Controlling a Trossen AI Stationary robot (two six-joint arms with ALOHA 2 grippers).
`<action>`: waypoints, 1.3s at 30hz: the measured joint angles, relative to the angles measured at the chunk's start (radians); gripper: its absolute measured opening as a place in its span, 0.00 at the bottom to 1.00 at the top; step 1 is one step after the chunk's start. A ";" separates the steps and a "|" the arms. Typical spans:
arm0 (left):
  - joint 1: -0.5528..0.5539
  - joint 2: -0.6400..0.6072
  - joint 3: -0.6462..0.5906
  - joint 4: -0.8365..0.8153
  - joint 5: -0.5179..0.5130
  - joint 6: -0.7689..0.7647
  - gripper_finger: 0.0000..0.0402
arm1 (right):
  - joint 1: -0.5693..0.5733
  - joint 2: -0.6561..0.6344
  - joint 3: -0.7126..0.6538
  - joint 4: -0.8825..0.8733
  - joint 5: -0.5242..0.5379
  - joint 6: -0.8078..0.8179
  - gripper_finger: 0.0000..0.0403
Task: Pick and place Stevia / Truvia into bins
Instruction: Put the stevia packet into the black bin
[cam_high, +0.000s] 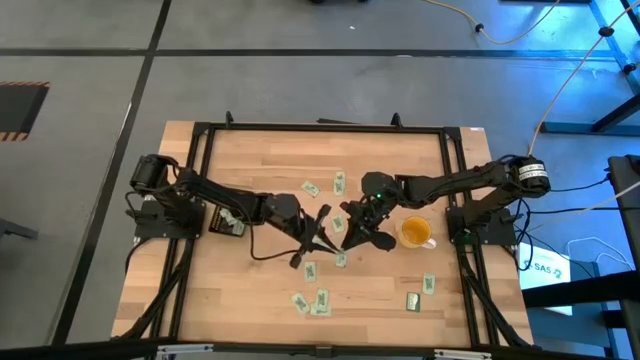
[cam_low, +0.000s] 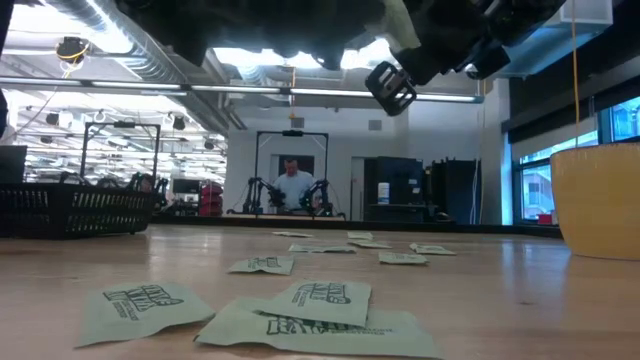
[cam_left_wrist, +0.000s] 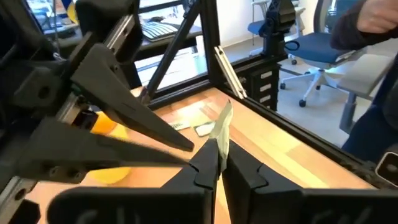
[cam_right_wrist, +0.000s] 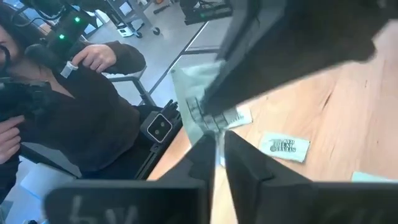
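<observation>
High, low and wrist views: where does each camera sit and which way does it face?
High view: above the table, looking straight down; both arms show, left gripper meeting right gripper.
Low view: table-top height, looking level over sachets into the room; arms overhead.
Left wrist view: on the left arm, past the left gripper shut on a sachet.
Right wrist view: on the right arm, past the right gripper toward a person.
Shared: high and low views show the yellow cup.

Light wooden table (cam_high: 250, 290) with scattered Stevia sachets (cam_high: 310, 301), black bin (cam_high: 226, 222), yellow cup (cam_high: 415, 232).
</observation>
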 joint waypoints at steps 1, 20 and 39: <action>0.000 0.000 0.000 -0.006 0.000 0.000 0.03 | -0.003 0.000 0.000 -0.015 0.000 0.001 0.14; -0.117 -0.291 0.000 -0.984 -0.984 -0.277 0.02 | -0.089 0.000 0.000 -0.277 0.295 -0.065 0.30; -0.180 -0.344 0.000 -1.854 -0.911 -1.273 0.02 | -0.090 0.000 0.000 -0.272 0.307 -0.118 0.30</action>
